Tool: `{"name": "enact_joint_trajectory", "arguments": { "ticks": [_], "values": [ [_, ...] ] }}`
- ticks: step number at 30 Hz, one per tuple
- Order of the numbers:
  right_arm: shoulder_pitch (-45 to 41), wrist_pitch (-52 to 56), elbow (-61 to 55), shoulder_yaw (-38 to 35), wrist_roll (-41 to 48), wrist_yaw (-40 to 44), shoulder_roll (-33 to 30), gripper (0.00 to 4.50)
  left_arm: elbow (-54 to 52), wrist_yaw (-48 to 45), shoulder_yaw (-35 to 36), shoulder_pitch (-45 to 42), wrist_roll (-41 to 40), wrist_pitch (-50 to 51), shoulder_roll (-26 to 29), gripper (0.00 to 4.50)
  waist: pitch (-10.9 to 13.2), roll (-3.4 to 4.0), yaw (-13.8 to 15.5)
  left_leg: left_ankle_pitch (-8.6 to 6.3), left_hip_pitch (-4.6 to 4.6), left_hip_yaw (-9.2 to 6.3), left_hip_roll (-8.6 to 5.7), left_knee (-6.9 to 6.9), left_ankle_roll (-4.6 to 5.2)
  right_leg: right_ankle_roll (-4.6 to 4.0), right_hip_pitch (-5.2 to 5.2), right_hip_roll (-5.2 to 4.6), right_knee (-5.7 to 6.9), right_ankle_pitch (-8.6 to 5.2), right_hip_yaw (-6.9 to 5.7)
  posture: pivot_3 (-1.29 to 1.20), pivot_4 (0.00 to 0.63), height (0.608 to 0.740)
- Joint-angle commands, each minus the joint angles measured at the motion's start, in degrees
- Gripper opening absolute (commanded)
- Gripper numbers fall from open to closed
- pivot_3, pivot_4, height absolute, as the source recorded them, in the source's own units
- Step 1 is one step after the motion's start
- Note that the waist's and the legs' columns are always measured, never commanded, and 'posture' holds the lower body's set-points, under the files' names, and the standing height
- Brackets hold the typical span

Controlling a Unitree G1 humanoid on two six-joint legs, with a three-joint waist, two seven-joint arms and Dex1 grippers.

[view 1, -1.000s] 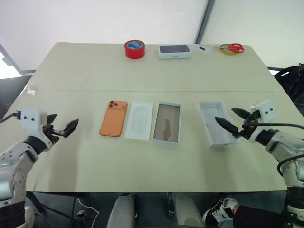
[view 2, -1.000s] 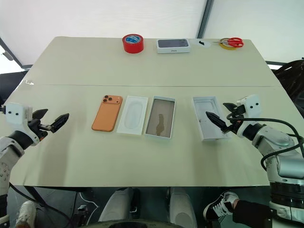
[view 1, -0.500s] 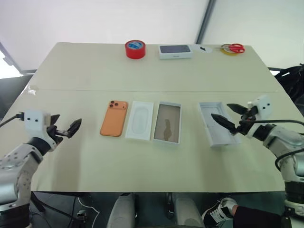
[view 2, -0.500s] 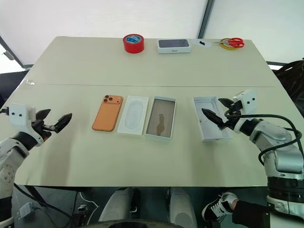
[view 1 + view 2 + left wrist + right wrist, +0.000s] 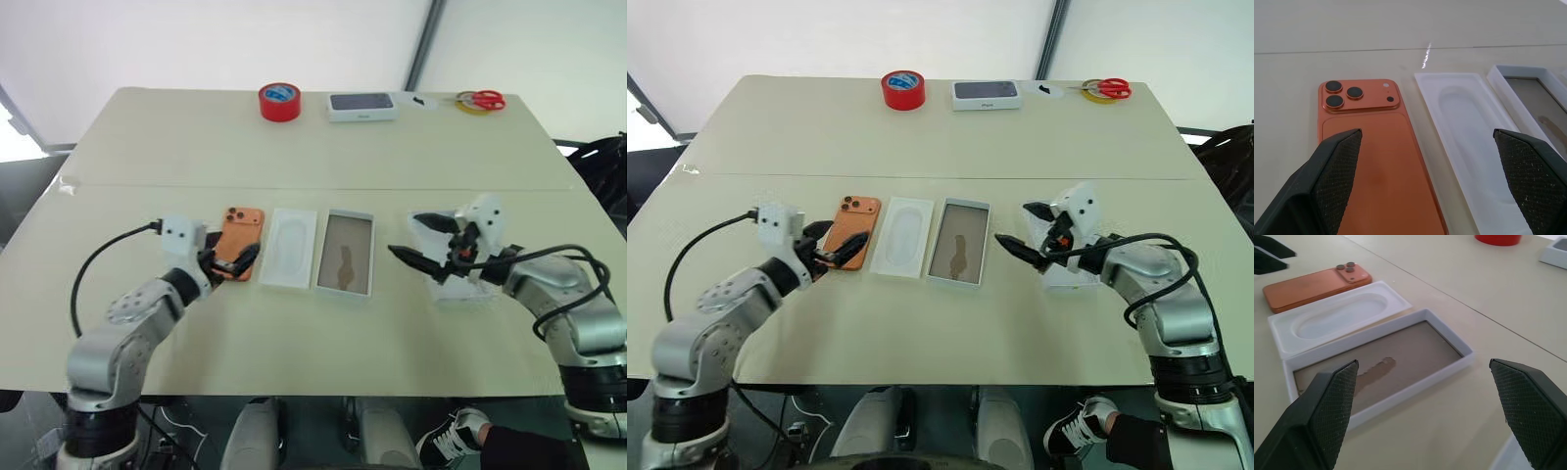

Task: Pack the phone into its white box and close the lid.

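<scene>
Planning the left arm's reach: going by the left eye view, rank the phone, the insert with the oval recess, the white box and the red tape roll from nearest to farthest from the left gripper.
From the left gripper:
1. The phone, right at its fingers.
2. The insert, just right of the phone.
3. The white box, right of the insert.
4. The red tape roll, at the table's far edge.

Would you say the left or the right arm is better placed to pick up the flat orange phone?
The left: its open gripper hovers right at the flat orange phone, while the open right gripper is near the white cardboard lid, further away.
</scene>
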Motion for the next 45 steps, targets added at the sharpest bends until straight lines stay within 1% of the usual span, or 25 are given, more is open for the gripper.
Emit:
{"name": "enact_joint_trajectory", "arguments": {
  "ticks": [1, 6, 9, 17, 23, 25, 27, 30, 31, 33, 34, 36, 37, 39, 42, 45],
  "values": [
    [-0.5, 1.8, -4.6, 0.7, 0.6, -1.3, 0.7, 4.48, 2.6, 4.2, 2.2, -6.5, -4.2, 10.8, -3.1, 4.5, 0.0, -0.02, 0.0, 0.0, 0.0, -0.02, -0.02, 0.01, 0.0, 0.01, 0.01, 0.0, 0.0, 0.0, -0.01, 0.0, 0.15, 0.73],
    [-0.5, 2.0, -4.8, 1.6, 0.2, -1.1, 0.8, 4.48, 4.9, 7.5, 2.9, -11.6, -4.9, 22.4, -6.4, 4.5, 0.0, -0.04, -0.2, 0.0, 0.03, -0.03, -0.1, 0.01, 0.0, 0.05, 0.03, 0.03, 0.01, -0.02, 0.0, 0.0, 0.15, 0.73],
    [-0.3, 1.6, -4.6, 1.8, -0.2, -1.1, 0.9, 4.48, 6.4, 9.0, 4.3, -14.0, -4.7, 26.7, -9.2, 4.5, 0.0, -0.04, 0.0, 0.01, 0.04, -0.05, -0.1, 0.01, -0.01, 0.05, 0.04, 0.05, 0.03, -0.03, -0.01, 0.0, 0.15, 0.73],
    [0.1, 1.2, -4.9, 2.1, -0.4, -1.1, 1.0, 4.48, 8.2, 11.0, 6.9, -17.0, -3.0, 31.9, -13.7, 4.5, 0.0, -0.05, -0.1, 0.02, 0.21, -0.08, -0.11, 0.01, -0.03, -0.01, 0.22, 0.05, 0.01, -0.07, -0.01, 0.0, 0.15, 0.73],
    [-0.2, 2.3, -6.3, 2.8, -0.1, -0.1, 0.5, 4.48, 11.8, 12.0, 9.2, -18.9, -0.7, 32.4, -16.4, 4.5, 0.0, -0.05, 0.0, 0.02, 0.25, -0.08, -0.12, 0.0, -0.03, -0.1, 0.25, 0.06, 0.01, -0.12, -0.01, 0.0, 0.15, 0.73],
    [-0.7, 3.5, -6.8, 3.4, 0.2, 0.3, 0.0, 4.5, 12.6, 12.2, 9.9, -19.3, -0.1, 32.5, -16.9, 3.98, 0.0, -0.05, 0.0, 0.02, 0.31, -0.08, -0.12, 0.0, -0.03, -0.11, 0.32, 0.05, 0.0, -0.13, -0.01, 0.0, 0.15, 0.73],
    [-1.3, 6.0, -8.2, 4.5, 0.8, 1.6, -1.5, 4.5, 12.8, 12.1, 10.9, -19.6, 0.1, 33.0, -17.5, 3.17, 0.0, -0.05, 0.0, 0.02, 0.31, -0.09, -0.12, 0.0, -0.03, -0.12, 0.33, 0.05, 0.0, -0.13, -0.01, 0.0, 0.15, 0.73],
    [-2.8, 10.2, -10.3, 6.5, 1.7, 2.9, -3.4, 4.5, 12.8, 11.9, 11.7, -19.9, 0.5, 33.4, -17.7, 1.7, 0.0, -0.06, -0.1, 0.02, 0.31, -0.1, -0.12, 0.0, -0.03, -0.12, 0.32, 0.04, -0.01, -0.14, -0.01, 0.0, 0.15, 0.73],
    [-3.6, 11.7, -10.9, 7.8, 1.5, 3.2, -4.1, 4.5, 12.9, 11.8, 11.8, -19.9, 0.7, 33.4, -17.7, 1.11, 0.0, -0.06, -0.1, 0.02, 0.31, -0.11, -0.12, 0.0, -0.03, -0.12, 0.32, 0.04, -0.01, -0.14, -0.01, 0.0, 0.15, 0.73],
    [-5.1, 13.9, -12.0, 10.9, 0.5, 3.7, -5.0, 4.5, 13.0, 11.9, 12.1, -20.0, 1.2, 33.3, -17.7, 0.1, 0.0, -0.07, 0.0, 0.02, 0.3, -0.11, -0.12, 0.0, -0.03, -0.13, 0.32, 0.04, -0.01, -0.14, -0.01, 0.0, 0.15, 0.73],
    [-6.1, 15.5, -12.5, 13.0, -0.4, 3.6, -5.6, 4.5, 13.1, 11.9, 12.3, -20.1, 1.4, 33.3, -17.8, 0.02, 0.0, -0.07, 0.0, 0.02, 0.3, -0.14, -0.12, 0.0, -0.03, -0.13, 0.33, 0.04, -0.01, -0.15, -0.03, 0.0, 0.15, 0.73],
    [-8.5, 18.8, -13.5, 18.3, -2.2, 4.4, -6.9, 4.5, 13.4, 11.7, 12.8, -20.4, 1.7, 33.2, -17.8, 0.02, 0.0, -0.07, -0.1, 0.02, 0.3, -0.15, -0.11, 0.0, -0.03, -0.14, 0.33, 0.04, -0.03, -0.15, -0.04, 0.0, 0.15, 0.73],
    [-9.2, 19.7, -13.7, 19.8, -2.8, 4.6, -7.2, 4.5, 13.5, 11.6, 12.9, -20.5, 1.8, 33.2, -17.8, 0.02, 0.0, -0.07, -0.1, 0.02, 0.3, -0.14, -0.11, 0.0, -0.03, -0.14, 0.33, 0.03, -0.02, -0.15, -0.04, 0.0, 0.15, 0.73],
    [-11.8, 23.5, -12.7, 23.5, -3.3, 4.1, -6.0, 4.5, 13.4, 11.5, 13.4, -20.8, 2.0, 33.3, -18.1, 0.02, 0.0, -0.08, -0.1, 0.02, 0.29, -0.17, -0.11, 0.0, -0.03, -0.14, 0.32, 0.03, -0.02, -0.15, -0.06, 0.0, 0.15, 0.73],
    [-15.0, 25.3, -10.1, 28.0, -6.2, 2.4, -3.4, 4.5, 12.9, 11.1, 14.0, -21.0, 2.2, 33.5, -18.3, 0.02, 0.0, -0.09, -0.1, 0.02, 0.29, -0.16, -0.11, 0.0, -0.03, -0.15, 0.32, 0.02, -0.02, -0.15, -0.05, 0.0, 0.15, 0.73],
    [-16.5, 26.2, -8.2, 30.1, -8.1, 1.6, -1.8, 3.69, 12.5, 10.8, 15.0, -21.4, 2.1, 33.7, -18.5, 0.0, 0.0, -0.09, 0.0, 0.02, 0.29, -0.16, -0.1, 0.0, -0.03, -0.14, 0.32, 0.02, -0.01, -0.14, -0.06, 0.0, 0.15, 0.73]
  ]
}}
